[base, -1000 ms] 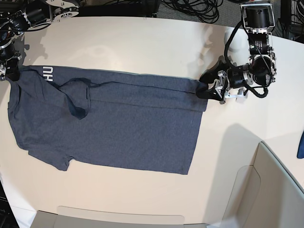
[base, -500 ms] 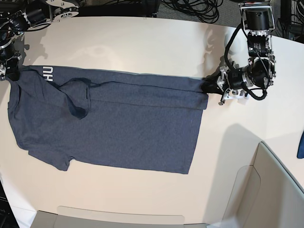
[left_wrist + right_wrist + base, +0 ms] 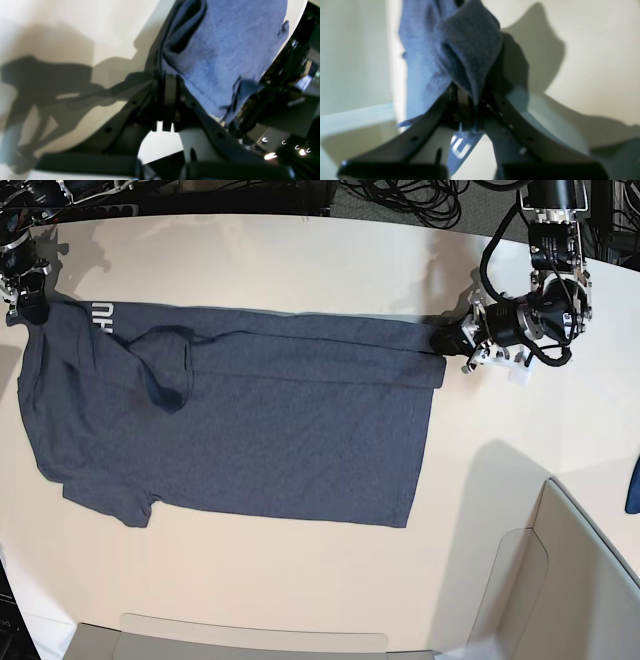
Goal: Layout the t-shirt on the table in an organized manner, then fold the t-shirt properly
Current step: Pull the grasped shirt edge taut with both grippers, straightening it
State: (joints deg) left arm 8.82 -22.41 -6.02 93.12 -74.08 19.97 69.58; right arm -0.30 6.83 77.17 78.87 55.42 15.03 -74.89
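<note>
Base view overhead, wrist views close, all sharing the t-shirt [image 3: 230, 430]

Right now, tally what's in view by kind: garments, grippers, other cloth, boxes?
T-shirt: 1
Grippers: 2, left gripper and right gripper, each shut on the t-shirt
Blue cloth scrap: 1
Box: 1
Total: 5, on or around the table

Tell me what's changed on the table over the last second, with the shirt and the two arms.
The left gripper, open a second ago, has shut on the t-shirt's hem corner and pulled it toward the table's far side. The right gripper, holding the shoulder end throughout, moved the same way, so the whole shirt shifted and its top edge is drawn straighter. The sleeve is still folded over the shirt's body, and the grey box wall hasn't moved.
</note>
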